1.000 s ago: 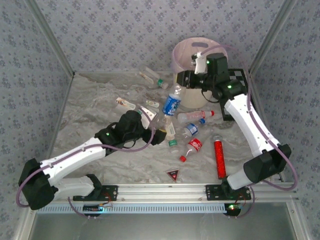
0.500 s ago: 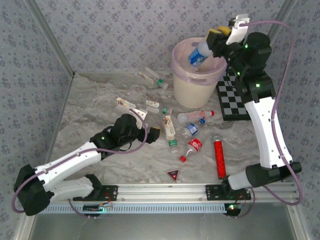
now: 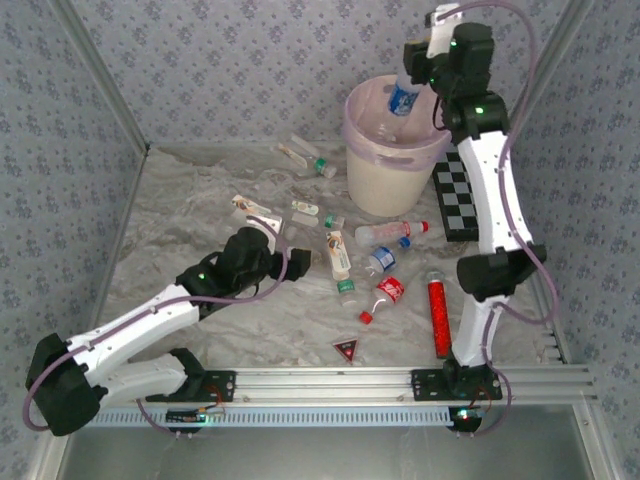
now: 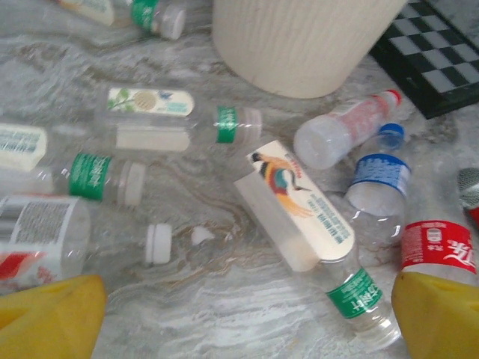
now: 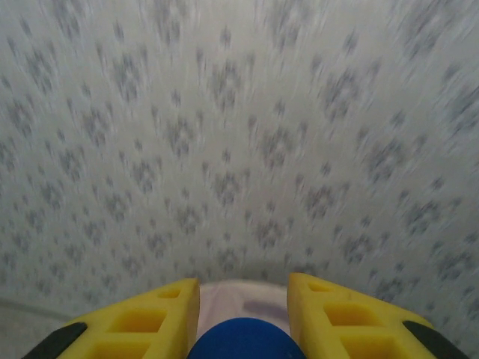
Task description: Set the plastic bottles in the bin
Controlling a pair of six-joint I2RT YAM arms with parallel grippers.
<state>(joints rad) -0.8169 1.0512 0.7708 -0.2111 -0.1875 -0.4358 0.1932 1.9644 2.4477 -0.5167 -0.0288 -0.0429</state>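
Right arm has swung bottle (image 3: 403, 100) up over bin (image 3: 385, 185); right gripper (image 3: 412, 78) clamped on it, not dropped yet. Left gripper (image 4: 247, 318) apart, low over approx. ten more bottles (image 3: 338, 252) on table (image 3: 200, 200).

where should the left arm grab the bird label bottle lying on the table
Likely best: pinch the bird-label bottle across its labelled middle from straight above, jaws astride its long axis; it lies flat, and that boxy section offers parallel sides.
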